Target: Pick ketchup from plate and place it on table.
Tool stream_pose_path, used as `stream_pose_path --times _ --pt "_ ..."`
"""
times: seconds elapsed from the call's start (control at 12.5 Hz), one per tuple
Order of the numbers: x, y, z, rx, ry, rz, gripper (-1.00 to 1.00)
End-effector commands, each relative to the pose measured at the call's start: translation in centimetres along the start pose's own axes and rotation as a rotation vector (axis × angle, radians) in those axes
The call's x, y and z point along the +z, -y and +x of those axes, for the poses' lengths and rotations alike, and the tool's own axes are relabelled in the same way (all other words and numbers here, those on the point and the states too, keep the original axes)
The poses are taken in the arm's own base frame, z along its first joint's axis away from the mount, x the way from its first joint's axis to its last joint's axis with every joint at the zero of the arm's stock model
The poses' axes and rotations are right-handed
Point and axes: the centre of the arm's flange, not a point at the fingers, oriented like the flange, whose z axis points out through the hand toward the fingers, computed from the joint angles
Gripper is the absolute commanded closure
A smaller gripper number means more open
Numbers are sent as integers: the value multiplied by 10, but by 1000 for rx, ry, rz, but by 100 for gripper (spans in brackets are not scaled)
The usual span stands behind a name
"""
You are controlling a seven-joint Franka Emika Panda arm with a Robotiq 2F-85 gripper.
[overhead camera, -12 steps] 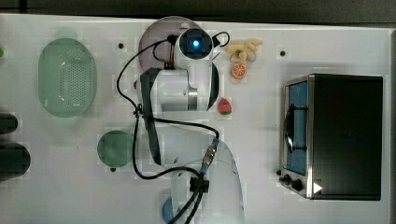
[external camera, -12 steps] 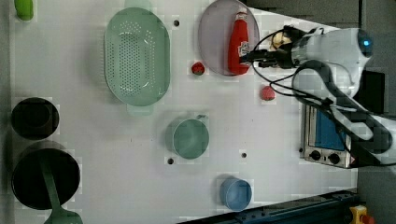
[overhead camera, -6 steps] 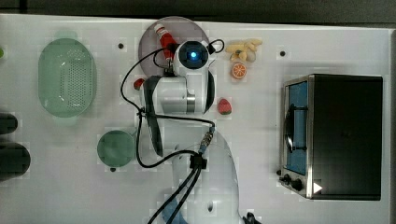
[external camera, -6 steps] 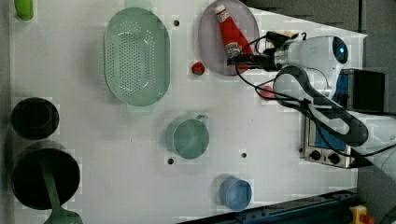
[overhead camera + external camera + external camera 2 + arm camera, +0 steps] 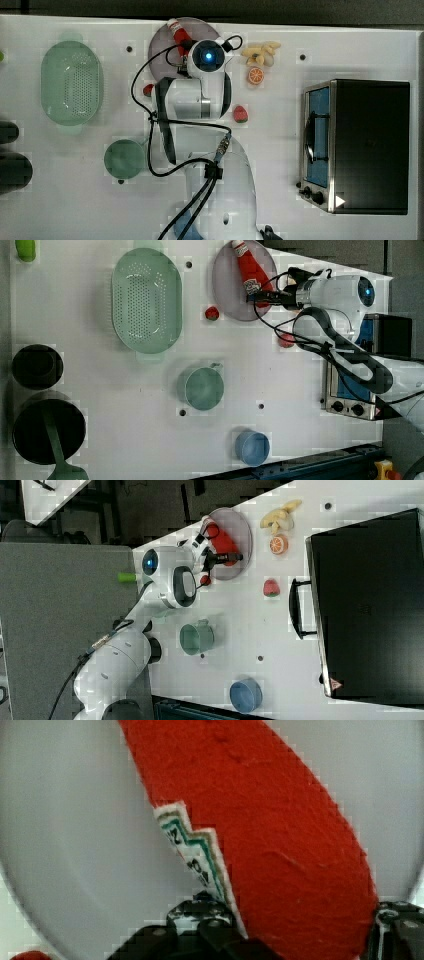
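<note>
White tabletop (image 5: 350, 45) with small dark holes. The ketchup (image 5: 249, 271) lies on the plate (image 5: 227, 290) at the far edge; the fingers (image 5: 200, 925) straddle its base, grip uncertain.

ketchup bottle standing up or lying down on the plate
Lying down. In the left view the ketchup stretches flat across the plate, its white cap near the plate's rim.

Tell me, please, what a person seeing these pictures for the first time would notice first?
First, the white robot arm reaching over the table, its gripper down at the red ketchup bottle lying on the pale lilac plate, at the left view's top. In the wrist view the bottle sits between the black fingers. Next, the big black toaster oven at the top view's right.
</note>
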Motion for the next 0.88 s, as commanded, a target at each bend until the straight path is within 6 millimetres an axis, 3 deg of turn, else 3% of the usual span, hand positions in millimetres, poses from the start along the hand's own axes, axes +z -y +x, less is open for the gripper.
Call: stream_pose_path --times 0.08,0.48,0.88 --pt "-64 8 26 -27 -99 8 -27" --pt "-153 13 37 64 -163 8 -27" --pt "-240 5 16 162 -53 -29 -26"
